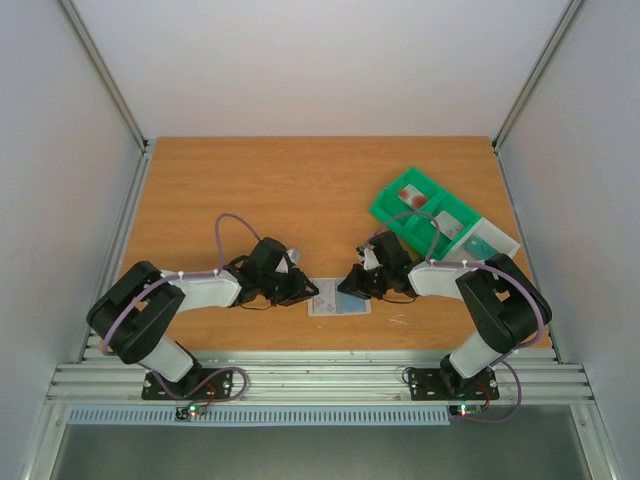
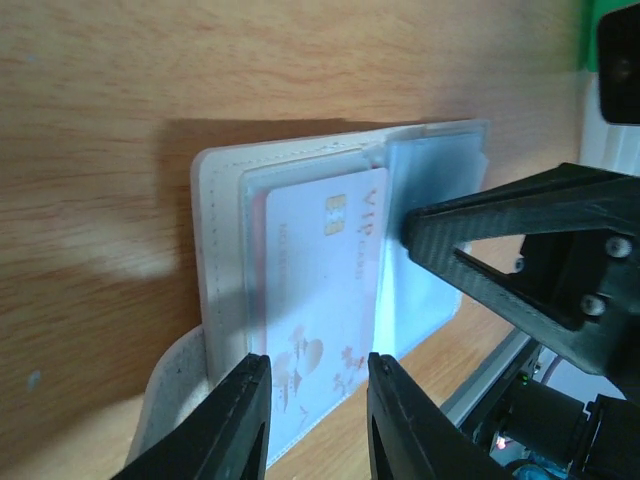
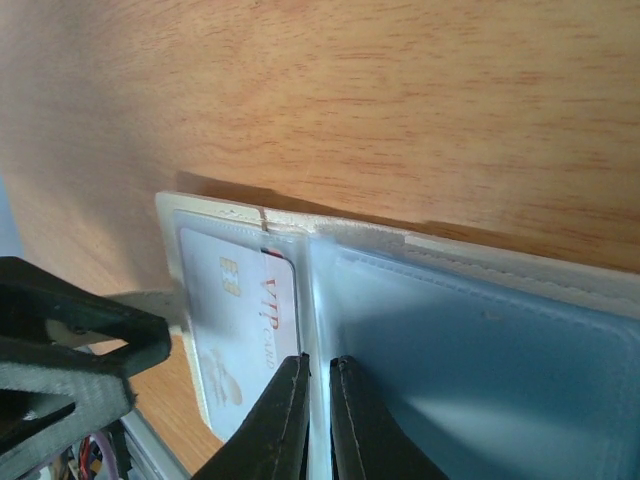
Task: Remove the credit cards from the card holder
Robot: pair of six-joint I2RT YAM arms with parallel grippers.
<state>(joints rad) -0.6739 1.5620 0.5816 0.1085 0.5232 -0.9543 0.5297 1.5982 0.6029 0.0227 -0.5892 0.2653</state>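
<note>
The pale card holder (image 1: 340, 307) lies open flat on the wooden table between my two grippers. In the left wrist view a pale credit card (image 2: 320, 280) marked VIP with a gold chip sits in the holder's (image 2: 215, 240) clear sleeve. My left gripper (image 2: 318, 372) is open, its fingers straddling the near end of that card. My right gripper (image 3: 320, 368) is shut on a thin upright leaf of clear sleeve at the holder's (image 3: 540, 275) middle fold, just right of the card (image 3: 235, 310). From above, the left gripper (image 1: 308, 293) and right gripper (image 1: 348, 287) face each other over the holder.
A bright green compartment tray (image 1: 395, 215) stands at the back right, with something reddish (image 1: 410, 195) in one compartment. A white tray (image 1: 500, 235) beside it holds a teal item (image 1: 480, 243). The aluminium rail (image 1: 320, 380) runs along the table's near edge.
</note>
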